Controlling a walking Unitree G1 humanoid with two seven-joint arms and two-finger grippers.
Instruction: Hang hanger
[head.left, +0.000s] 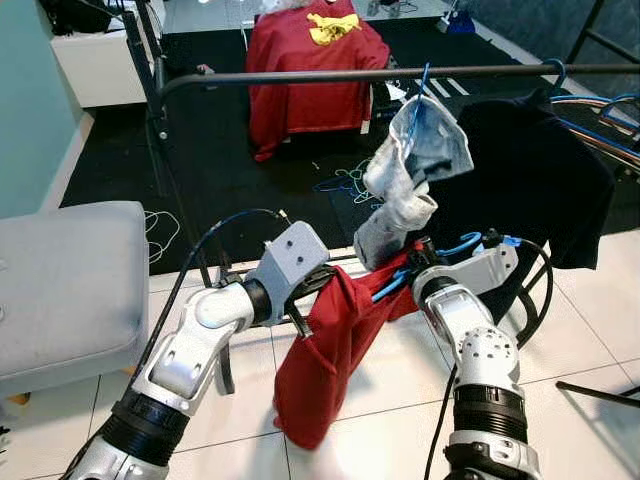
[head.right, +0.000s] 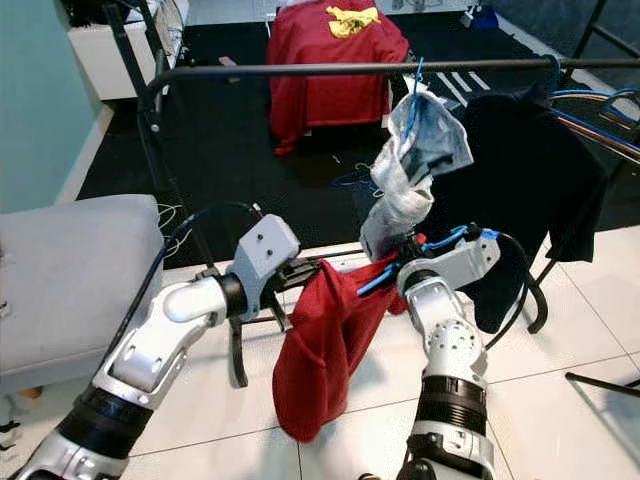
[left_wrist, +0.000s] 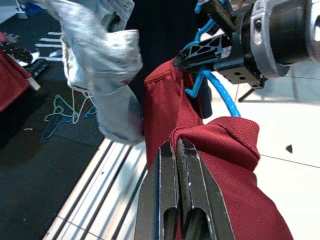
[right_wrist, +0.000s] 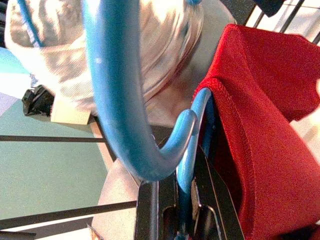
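Note:
A blue hanger (head.left: 392, 283) carries a red garment (head.left: 330, 350) that droops toward the tiled floor. My right gripper (head.left: 405, 272) is shut on the hanger's neck just below the hook (right_wrist: 120, 100). My left gripper (head.left: 310, 290) is shut, its tips pinching a fold of the red garment (left_wrist: 215, 145) at the shoulder. Both grippers sit low in front of the clothes rack, well under its black rail (head.left: 300, 77). On the rail hang a grey garment (head.left: 410, 170) on another blue hanger and, further right, a black garment (head.left: 530, 170).
A grey padded seat (head.left: 70, 280) stands close on the left. Behind the rack, a red shirt (head.left: 305, 70) drapes over a chair and loose hangers (head.left: 345, 185) lie on the dark rug. The rack's upright (head.left: 160, 110) rises at the left.

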